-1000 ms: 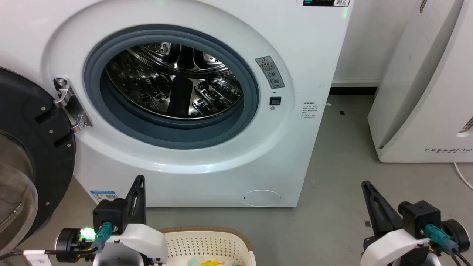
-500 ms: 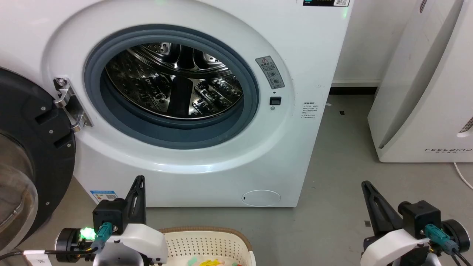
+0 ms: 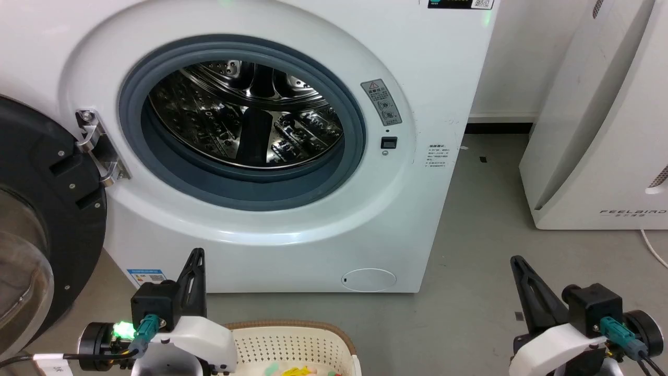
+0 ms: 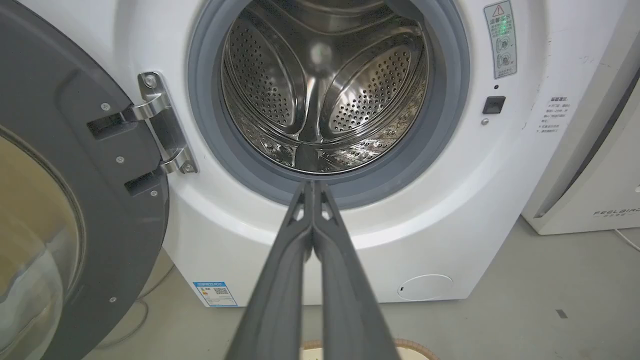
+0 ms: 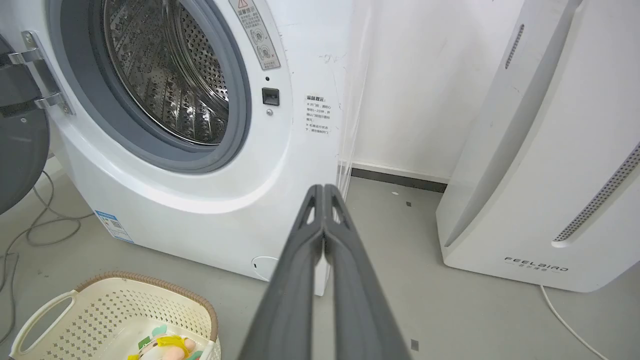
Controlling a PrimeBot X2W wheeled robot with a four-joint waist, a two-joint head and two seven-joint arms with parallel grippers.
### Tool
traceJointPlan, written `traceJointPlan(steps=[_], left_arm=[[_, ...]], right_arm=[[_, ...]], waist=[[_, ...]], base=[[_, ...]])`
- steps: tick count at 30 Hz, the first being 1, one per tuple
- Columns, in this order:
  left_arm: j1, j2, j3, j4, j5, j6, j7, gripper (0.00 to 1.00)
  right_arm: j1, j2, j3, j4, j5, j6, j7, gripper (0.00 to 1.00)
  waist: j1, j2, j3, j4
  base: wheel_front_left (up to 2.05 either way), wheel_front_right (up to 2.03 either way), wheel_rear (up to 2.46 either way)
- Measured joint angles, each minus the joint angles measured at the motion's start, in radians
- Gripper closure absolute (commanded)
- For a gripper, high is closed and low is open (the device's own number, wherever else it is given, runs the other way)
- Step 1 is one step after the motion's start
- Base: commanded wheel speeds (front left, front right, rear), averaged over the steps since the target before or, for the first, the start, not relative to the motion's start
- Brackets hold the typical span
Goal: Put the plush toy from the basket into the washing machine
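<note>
Your left gripper (image 4: 312, 184) and right gripper (image 5: 324, 188) are both clenched and empty. The plush toy (image 5: 167, 346) lies apart, low between them, near the basket's (image 5: 125, 310) right edge, before the open washing machine (image 3: 292, 261).

Closed left gripper (image 4: 312, 184), closed right gripper (image 5: 324, 187)
</note>
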Motion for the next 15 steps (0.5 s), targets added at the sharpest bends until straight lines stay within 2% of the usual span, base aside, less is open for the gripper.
traceJointPlan(steps=[3,4,15], left_arm=[[0.000,0.000,0.000,0.000,0.000,0.000,0.000,1.00],[0.000,0.000,0.000,0.000,0.000,0.000,0.000,0.00],[0.000,0.000,-0.003,0.003,-0.001,0.005,-0.007,0.00]], right_arm=[[0.000,0.000,0.000,0.000,0.000,0.000,0.000,1.00],[0.000,0.000,0.000,0.000,0.000,0.000,0.000,0.00],[0.000,0.000,-0.001,-0.005,0.013,0.000,-0.005,0.00]], waist=[[0.0000,0.0000,0.000,0.000],[0.0000,0.0000,0.000,0.000],[0.0000,0.0000,0.003,0.000]], base=[[0.00,0.00,0.00],[0.00,0.00,0.00],[0.00,0.00,0.00]])
